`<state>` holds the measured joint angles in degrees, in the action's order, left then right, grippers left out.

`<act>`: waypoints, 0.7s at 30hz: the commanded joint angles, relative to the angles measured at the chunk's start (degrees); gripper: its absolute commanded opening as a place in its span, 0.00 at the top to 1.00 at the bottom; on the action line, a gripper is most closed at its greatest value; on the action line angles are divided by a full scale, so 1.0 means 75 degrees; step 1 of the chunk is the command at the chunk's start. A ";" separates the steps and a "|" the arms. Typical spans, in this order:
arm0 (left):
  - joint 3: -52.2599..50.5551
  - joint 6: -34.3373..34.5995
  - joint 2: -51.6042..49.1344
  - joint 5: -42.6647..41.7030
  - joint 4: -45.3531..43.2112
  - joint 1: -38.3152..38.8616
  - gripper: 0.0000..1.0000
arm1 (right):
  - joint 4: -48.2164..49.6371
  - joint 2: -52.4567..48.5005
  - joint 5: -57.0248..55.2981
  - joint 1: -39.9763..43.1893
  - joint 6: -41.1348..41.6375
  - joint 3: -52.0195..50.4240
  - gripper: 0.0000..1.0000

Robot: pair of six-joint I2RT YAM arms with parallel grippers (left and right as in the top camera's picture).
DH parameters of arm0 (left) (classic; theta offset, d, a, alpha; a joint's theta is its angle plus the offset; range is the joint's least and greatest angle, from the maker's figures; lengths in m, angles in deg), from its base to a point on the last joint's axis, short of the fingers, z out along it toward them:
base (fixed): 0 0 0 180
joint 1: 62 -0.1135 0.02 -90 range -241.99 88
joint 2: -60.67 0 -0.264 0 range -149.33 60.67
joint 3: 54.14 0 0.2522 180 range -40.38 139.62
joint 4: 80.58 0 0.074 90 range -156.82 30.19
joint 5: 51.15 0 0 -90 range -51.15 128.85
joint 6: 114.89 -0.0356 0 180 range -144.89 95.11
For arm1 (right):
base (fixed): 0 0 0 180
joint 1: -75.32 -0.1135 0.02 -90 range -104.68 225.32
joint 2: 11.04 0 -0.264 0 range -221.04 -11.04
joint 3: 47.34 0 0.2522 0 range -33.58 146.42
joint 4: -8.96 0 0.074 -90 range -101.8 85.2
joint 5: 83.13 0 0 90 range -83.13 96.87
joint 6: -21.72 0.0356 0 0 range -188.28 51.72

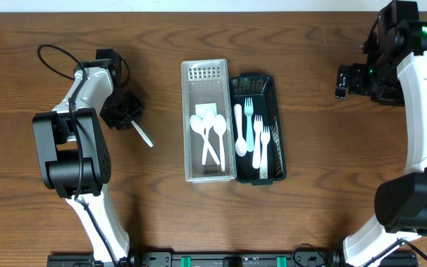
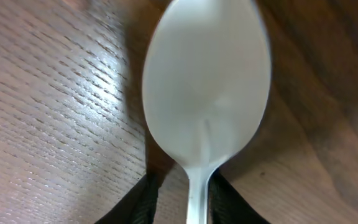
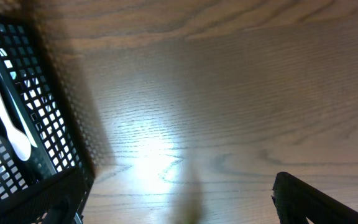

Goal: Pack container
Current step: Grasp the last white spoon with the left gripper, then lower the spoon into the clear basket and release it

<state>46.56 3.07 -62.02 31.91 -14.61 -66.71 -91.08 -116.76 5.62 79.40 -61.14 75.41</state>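
Observation:
A white plastic spoon (image 2: 207, 93) fills the left wrist view, its bowl pointing away and its thin handle running back between the two dark fingers. My left gripper (image 2: 182, 186) is still closing around that handle. From overhead this gripper (image 1: 128, 119) sits at the left of the table, with the spoon (image 1: 143, 135) sticking out toward the lower right. In the middle stand a white basket (image 1: 187, 126) with white spoons (image 1: 210, 137) and a black basket (image 1: 276, 126) with forks (image 1: 254, 130). My right gripper (image 1: 343, 81) hovers at the far right, open and holding nothing.
The right wrist view shows bare wood between the wide-apart fingers of the right gripper (image 3: 179, 205), with the black basket's mesh wall (image 3: 42, 124) at the left edge. Both arm bases stand at the table's near corners.

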 commanded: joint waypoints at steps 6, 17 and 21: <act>-0.0052 -0.0356 -0.0143 0.0198 0.0309 0.0017 0.94 | -0.0009 0.0003 0.0017 -0.0052 -0.0143 -0.0006 0.01; 0.0055 -0.0839 0.2859 0.0495 0.0796 0.0866 0.94 | 0.0207 0.0003 0.0023 -0.0047 -0.0137 -0.0006 0.01; 0.0055 -0.1241 0.3975 0.0501 0.0781 0.1950 0.94 | 0.0224 0.0003 0.0023 -0.0047 -0.0137 -0.0006 0.01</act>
<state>46.60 -2.83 -36.19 34.99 -9.12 -56.67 -89.48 -116.76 5.64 79.40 -61.36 75.41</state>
